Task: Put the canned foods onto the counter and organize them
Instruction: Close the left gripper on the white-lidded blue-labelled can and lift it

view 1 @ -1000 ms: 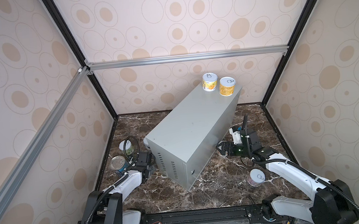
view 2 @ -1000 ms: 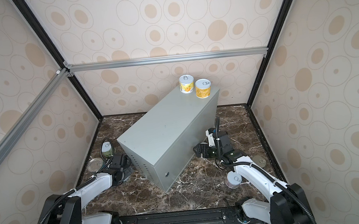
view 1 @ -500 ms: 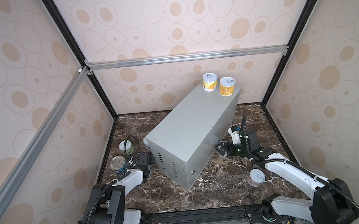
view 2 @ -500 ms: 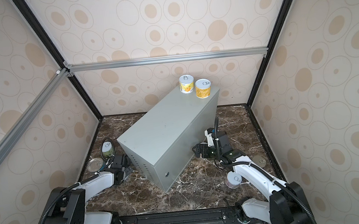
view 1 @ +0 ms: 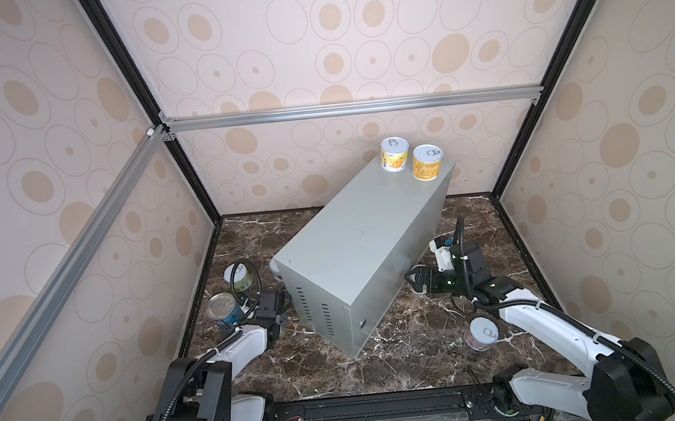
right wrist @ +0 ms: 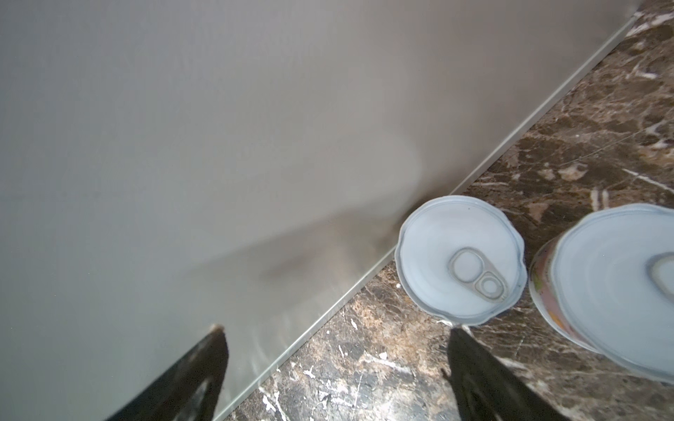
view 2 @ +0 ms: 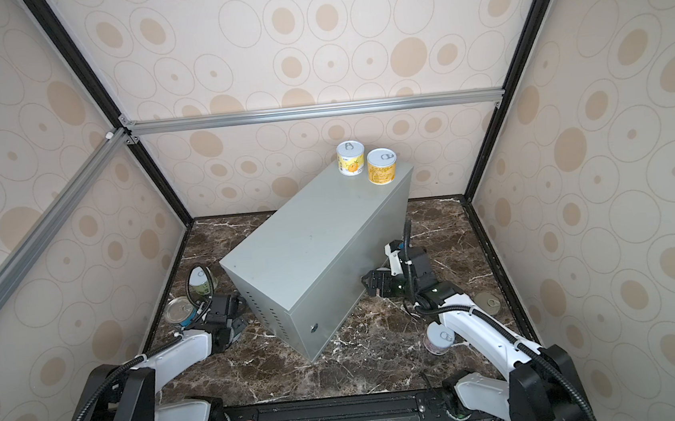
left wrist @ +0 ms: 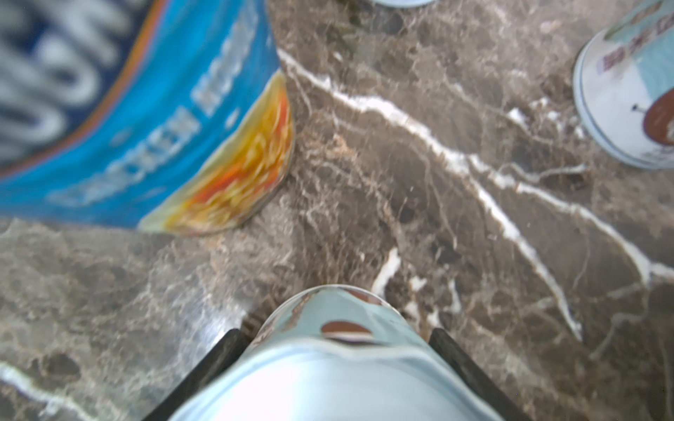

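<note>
The right pincer point(right wrist: 335, 331) is gaping empty, while the left pincer point(left wrist: 335, 333), clasping the pale-blue can point(left wrist: 328, 382), is best lifting straight, clear of the tall blue can point(left wrist: 164, 127).

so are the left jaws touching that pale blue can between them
Touching. The left wrist view shows the pale blue can wedged in the left gripper, with its dark fingers flush against both sides and no gap visible.
</note>
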